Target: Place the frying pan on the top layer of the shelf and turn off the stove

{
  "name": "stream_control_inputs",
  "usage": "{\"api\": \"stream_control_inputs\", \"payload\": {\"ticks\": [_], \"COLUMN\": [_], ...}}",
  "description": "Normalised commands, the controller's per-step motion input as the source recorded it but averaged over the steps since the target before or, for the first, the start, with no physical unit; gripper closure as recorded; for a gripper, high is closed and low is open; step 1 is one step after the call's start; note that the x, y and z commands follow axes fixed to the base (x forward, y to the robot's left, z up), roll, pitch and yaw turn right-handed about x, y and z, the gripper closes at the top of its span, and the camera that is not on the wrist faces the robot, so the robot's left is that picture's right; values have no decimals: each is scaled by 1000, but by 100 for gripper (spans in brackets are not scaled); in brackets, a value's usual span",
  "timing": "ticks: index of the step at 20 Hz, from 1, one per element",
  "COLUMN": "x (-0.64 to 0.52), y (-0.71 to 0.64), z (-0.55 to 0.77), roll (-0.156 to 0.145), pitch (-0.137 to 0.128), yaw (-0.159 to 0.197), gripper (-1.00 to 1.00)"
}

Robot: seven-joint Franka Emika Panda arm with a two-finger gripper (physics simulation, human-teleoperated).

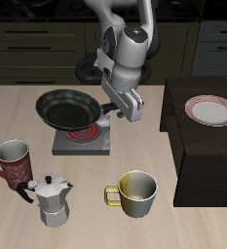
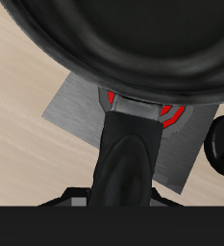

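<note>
Claw (image 1: 121,107) clamping long black handle of round shallow black frying pan (image 1: 68,109), hovering over small grey red-coiled stove (image 1: 81,141).

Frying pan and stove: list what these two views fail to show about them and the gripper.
- Gripper: in the exterior view its fingertips are too small to tell a grip on the frying pan handle; the wrist view's edge cuts them off.
- Stove: the pan covers most of the coil in the wrist view.
- Stove knob: cut off by the wrist view's edge, setting unreadable.
</note>
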Motion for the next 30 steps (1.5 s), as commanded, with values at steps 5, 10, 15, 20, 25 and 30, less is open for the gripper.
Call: {"api": "stream_control_inputs", "payload": {"ticks": [5, 10, 15, 20, 25, 30], "x": [71, 70, 55, 5, 6, -95], "y": [-330, -408, -554, -275, -285, -124], "z": [493, 521, 357, 75, -4, 3], "roll": [24, -2, -92, -34, -65, -41], "pitch": [9, -11, -15, 11, 15, -10], "yaw": [151, 231, 249, 150, 132, 228], "gripper": [100, 100, 100, 100, 100, 100]}}
